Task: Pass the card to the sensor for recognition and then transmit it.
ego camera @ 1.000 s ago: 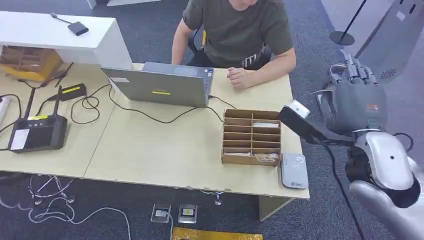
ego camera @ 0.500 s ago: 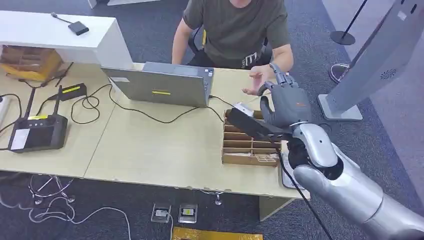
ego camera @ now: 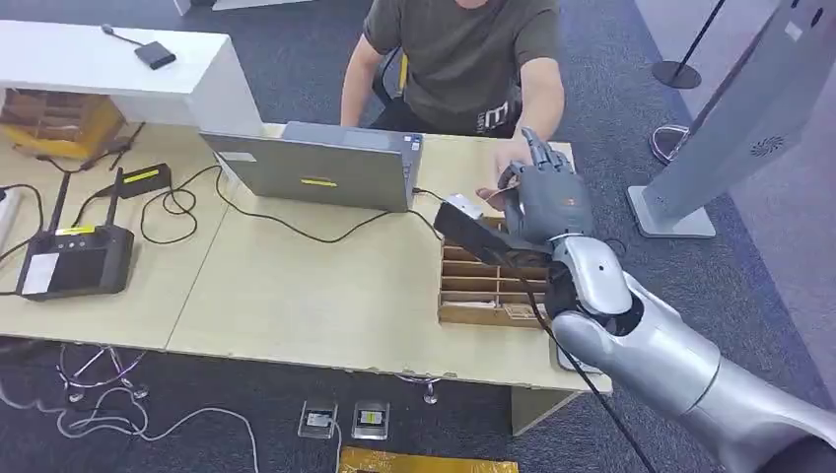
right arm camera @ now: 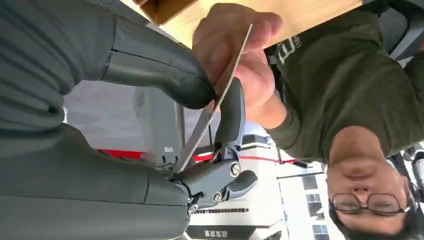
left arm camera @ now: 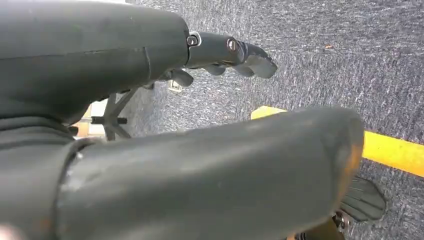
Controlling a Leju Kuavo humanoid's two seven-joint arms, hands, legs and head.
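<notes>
From the head view, the robot's right hand (ego camera: pixel 548 202) reaches over the far right part of the wooden table (ego camera: pixel 296 286), above the open-topped wooden organizer box (ego camera: pixel 493 281), and meets the person's hand (ego camera: pixel 503 187) just beyond the box. The seated person (ego camera: pixel 463 59) in a dark green shirt sits behind the grey laptop (ego camera: pixel 315 168). A black router (ego camera: pixel 74 258) with cables lies at the table's left end, and a grey standing kiosk (ego camera: pixel 739 108) rises on the carpet to the right. The card itself is too small to make out here.

In the left wrist view, the left hand (left arm camera: pixel 200 150) hangs over grey carpet crossed by a yellow floor stripe (left arm camera: pixel 390 150); its dark fingers (left arm camera: pixel 235 50) are spread and hold nothing.

In the right wrist view, the thin card (right arm camera: pixel 215 100) is pinched edge-on between the right hand's thick thumb (right arm camera: pixel 160 70) and a dark finger (right arm camera: pixel 230 115), while the person's fingers touch its far end.
</notes>
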